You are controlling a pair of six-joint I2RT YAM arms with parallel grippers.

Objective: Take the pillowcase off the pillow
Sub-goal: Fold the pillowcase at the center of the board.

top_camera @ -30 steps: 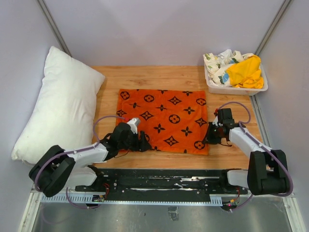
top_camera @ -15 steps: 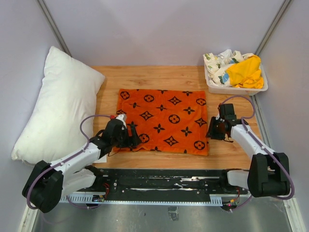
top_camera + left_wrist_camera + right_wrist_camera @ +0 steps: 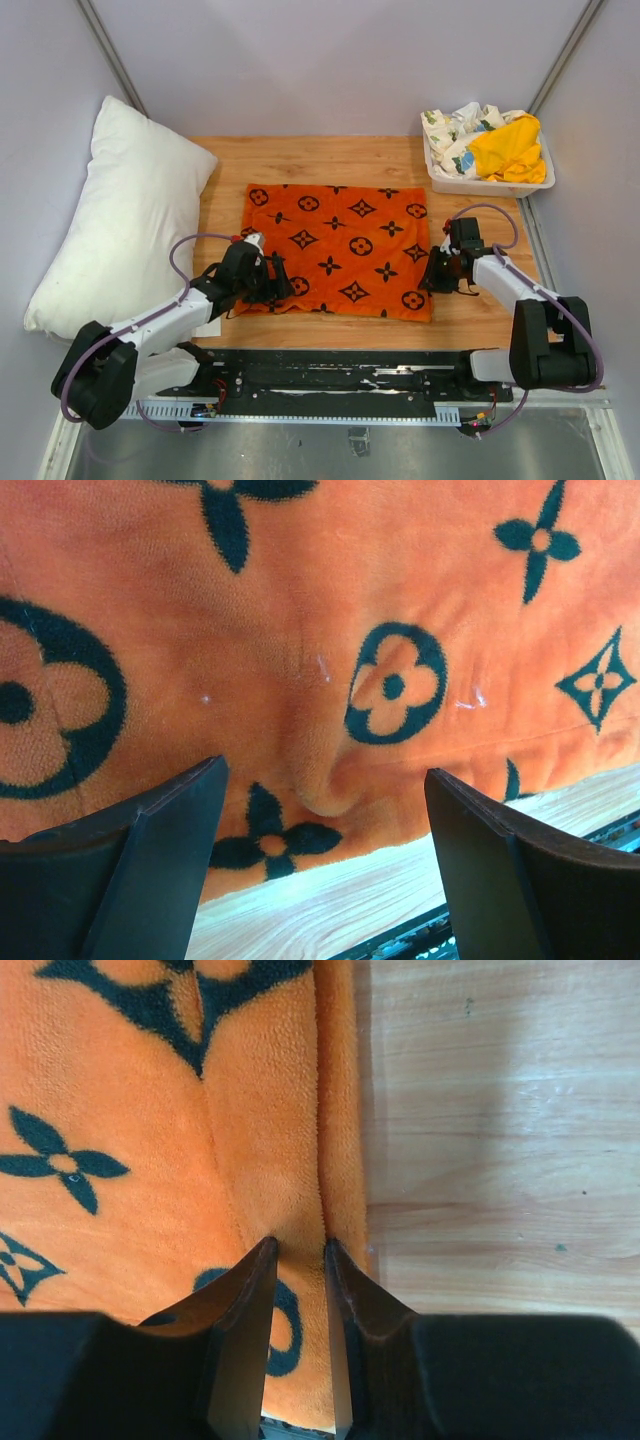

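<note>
The orange pillowcase with black motifs lies flat and spread on the wooden table. The plump white pillow lies bare at the left, apart from it. My left gripper is open, low over the pillowcase's near-left edge. In the left wrist view the fingers straddle a small pucker of the pillowcase, not touching it. My right gripper is at the pillowcase's right edge. In the right wrist view it is part open astride a raised fold of the pillowcase.
A white bin at the back right holds a yellow cloth and a white floral-print cloth. Bare wooden table lies beyond the pillowcase. Grey walls enclose three sides. A black rail runs along the near edge.
My left gripper has drawn back to the left along the pillowcase's near edge. My right gripper has shifted only slightly at the right edge.
</note>
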